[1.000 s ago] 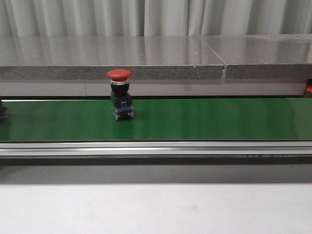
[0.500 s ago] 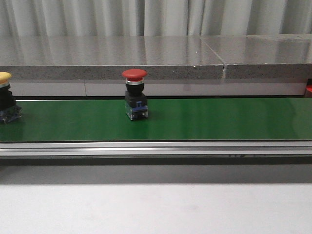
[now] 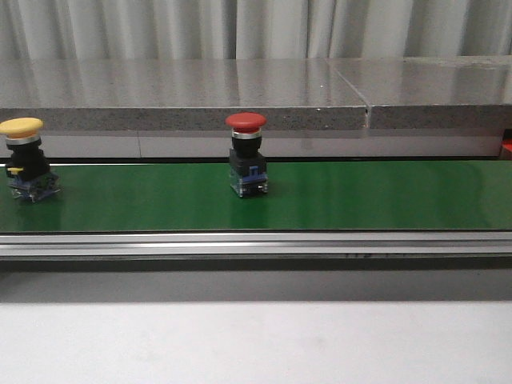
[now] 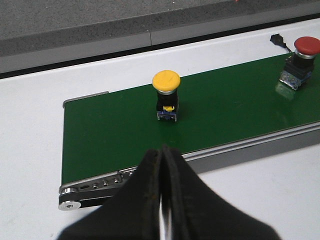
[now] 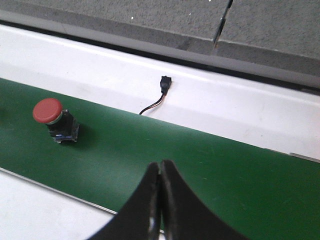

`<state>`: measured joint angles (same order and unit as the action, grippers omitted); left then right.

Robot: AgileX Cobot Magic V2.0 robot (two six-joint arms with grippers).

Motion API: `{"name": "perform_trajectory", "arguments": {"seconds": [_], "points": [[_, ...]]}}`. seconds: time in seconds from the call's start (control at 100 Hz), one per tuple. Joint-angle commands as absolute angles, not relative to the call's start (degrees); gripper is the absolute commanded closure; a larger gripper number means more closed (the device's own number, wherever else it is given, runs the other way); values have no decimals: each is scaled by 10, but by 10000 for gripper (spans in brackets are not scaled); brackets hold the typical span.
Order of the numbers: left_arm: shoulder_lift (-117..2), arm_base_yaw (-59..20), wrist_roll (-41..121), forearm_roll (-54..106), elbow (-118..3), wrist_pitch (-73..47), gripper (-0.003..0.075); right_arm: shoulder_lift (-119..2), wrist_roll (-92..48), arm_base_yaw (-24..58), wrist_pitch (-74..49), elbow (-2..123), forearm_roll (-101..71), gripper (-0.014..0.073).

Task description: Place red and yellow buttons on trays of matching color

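Observation:
A red button (image 3: 246,166) with a black body stands upright on the green belt (image 3: 360,196), left of the middle. It also shows in the left wrist view (image 4: 300,60) and the right wrist view (image 5: 52,120). A yellow button (image 3: 26,158) stands upright on the belt's far left, and shows in the left wrist view (image 4: 166,95). My left gripper (image 4: 162,150) is shut and empty, over the belt's near rail, short of the yellow button. My right gripper (image 5: 160,164) is shut and empty above the belt, to the right of the red button. The edge of a red tray is in view at the far right, behind the belt.
A grey stone ledge (image 3: 240,96) runs behind the belt. A metal rail (image 3: 256,244) edges the belt's near side, with white table (image 3: 256,344) in front. A small black connector on a wire (image 5: 164,84) lies on the white surface behind the belt.
The red button has travelled to the right along the belt. The yellow button has come fully into the front view from the left edge.

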<state>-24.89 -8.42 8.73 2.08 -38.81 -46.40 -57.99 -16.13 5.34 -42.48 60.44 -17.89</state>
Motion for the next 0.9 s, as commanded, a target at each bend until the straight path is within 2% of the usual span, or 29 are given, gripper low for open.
{"name": "perform_trajectory", "arguments": {"seconds": [0.0, 0.16, 0.23, 0.28, 0.61, 0.89], "points": [[-254, -90, 86, 24, -403, -425, 741, -613, -166, 64, -421, 653, -189, 453], [-254, -90, 86, 24, -403, -425, 741, -679, -166, 90, -456, 701, -189, 97], [-254, -90, 86, 24, -403, -425, 741, -706, -166, 102, -478, 726, -189, 1], [-254, -90, 86, 24, -403, -425, 741, -726, -166, 111, -496, 748, -189, -38], [-254, -90, 86, 24, -403, -425, 741, -863, -156, 183, -599, 874, -187, -52], [-254, -90, 86, 24, -403, -425, 741, -940, -118, 217, -622, 910, -175, -52]]}}
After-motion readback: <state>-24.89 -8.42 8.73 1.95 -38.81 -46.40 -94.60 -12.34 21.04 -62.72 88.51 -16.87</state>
